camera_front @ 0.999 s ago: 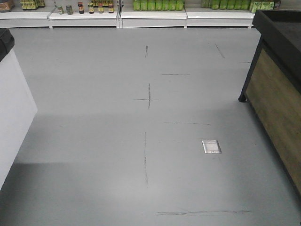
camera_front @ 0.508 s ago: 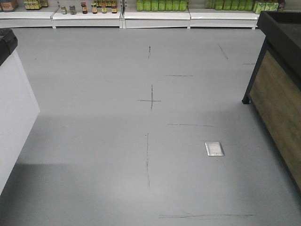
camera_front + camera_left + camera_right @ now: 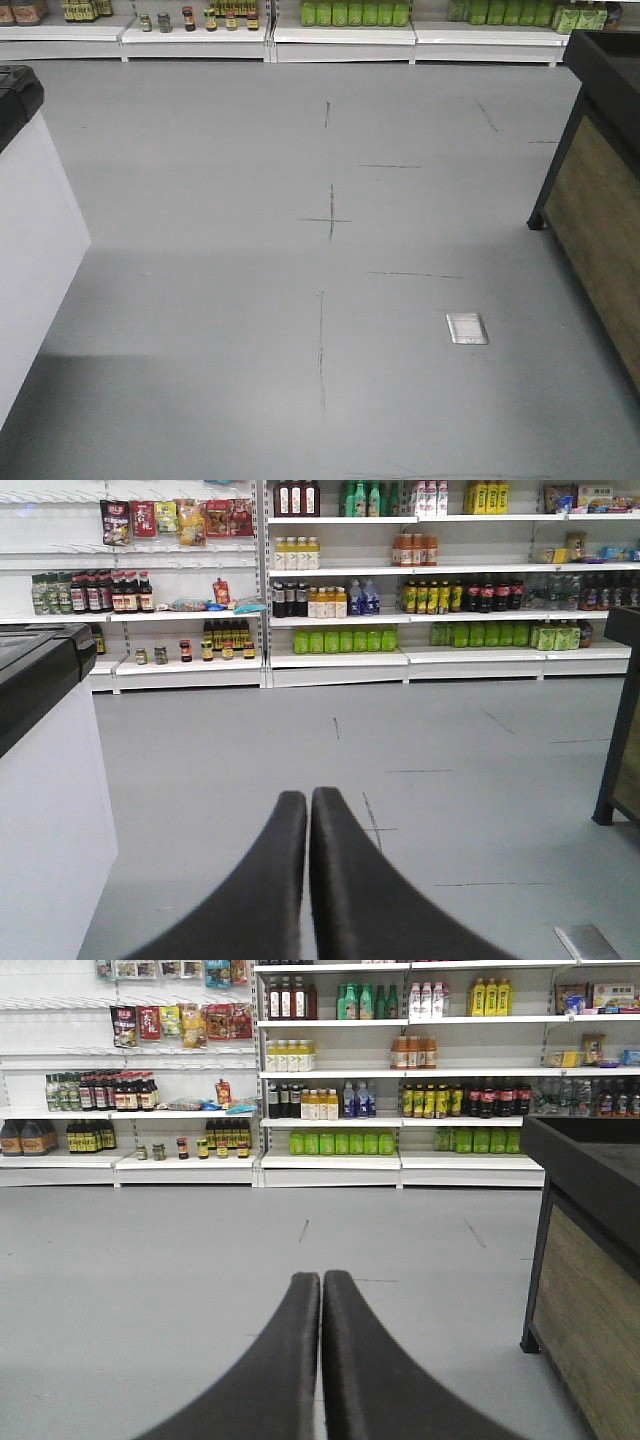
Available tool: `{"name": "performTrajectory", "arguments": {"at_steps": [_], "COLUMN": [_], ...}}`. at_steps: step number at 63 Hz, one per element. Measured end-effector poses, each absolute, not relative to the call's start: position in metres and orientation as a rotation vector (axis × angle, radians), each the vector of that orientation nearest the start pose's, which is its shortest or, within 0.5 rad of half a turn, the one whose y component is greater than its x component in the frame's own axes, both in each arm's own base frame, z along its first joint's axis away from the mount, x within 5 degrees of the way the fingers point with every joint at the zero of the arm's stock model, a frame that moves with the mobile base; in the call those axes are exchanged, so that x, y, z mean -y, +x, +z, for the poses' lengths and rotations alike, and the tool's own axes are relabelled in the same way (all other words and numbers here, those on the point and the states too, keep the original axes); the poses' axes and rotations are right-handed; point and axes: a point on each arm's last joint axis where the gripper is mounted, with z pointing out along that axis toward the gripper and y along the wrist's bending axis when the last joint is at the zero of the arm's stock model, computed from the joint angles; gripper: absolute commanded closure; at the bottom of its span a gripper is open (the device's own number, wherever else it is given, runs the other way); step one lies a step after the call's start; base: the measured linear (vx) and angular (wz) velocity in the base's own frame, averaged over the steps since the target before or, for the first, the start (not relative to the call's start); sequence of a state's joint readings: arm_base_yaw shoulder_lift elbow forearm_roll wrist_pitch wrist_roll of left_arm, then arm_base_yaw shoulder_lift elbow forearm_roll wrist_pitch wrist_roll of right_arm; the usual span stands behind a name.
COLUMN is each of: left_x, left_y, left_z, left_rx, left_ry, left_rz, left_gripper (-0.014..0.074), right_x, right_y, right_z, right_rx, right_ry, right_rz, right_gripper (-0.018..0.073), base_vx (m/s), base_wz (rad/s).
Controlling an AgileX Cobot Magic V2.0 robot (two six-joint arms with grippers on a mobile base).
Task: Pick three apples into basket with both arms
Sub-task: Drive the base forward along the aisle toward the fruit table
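Lower centre of the left wrist view, the left gripper (image 3: 308,798) has its fingers pressed together tip to tip with nothing between them. Lower centre of the right wrist view, the right gripper (image 3: 321,1280) is likewise closed on nothing. Both point across the grey floor (image 3: 200,200) toward the stocked shelves (image 3: 340,660) at the top of frame. A white cabinet (image 3: 30,250) stands at the left edge, a black-framed wood-panelled counter (image 3: 600,220) at the right edge, and a metal floor plate (image 3: 467,328) lies lower right. The position of the apples and basket cannot be told from any view.

A shop is indicated by white wall shelves (image 3: 330,1161) stocked with rows of green drink bottles (image 3: 340,1143) and hanging snack packets (image 3: 150,1022).
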State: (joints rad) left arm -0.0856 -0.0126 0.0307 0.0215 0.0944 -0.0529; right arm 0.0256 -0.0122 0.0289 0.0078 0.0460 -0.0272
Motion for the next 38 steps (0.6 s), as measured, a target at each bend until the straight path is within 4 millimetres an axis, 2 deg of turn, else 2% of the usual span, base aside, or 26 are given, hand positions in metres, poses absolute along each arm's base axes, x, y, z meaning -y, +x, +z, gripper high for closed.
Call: {"name": "performTrajectory", "arguments": {"at_steps": [38], "left_x": [0.0047], "left_y": [0.0565], "left_z": [0.1949], "left_rx": [-1.596], "left_ry": [0.042], "left_rz": [-0.089], "left_gripper": [0.0603], "right_x": [-0.0015], "right_y": [0.0567], "right_z": [0.1999], "right_rx": [-1.546], "right_ry": [-0.035], "right_rz": [0.005], "right_gripper": [0.0568], "base_vx": [0.12], "base_wz": [-0.01]}}
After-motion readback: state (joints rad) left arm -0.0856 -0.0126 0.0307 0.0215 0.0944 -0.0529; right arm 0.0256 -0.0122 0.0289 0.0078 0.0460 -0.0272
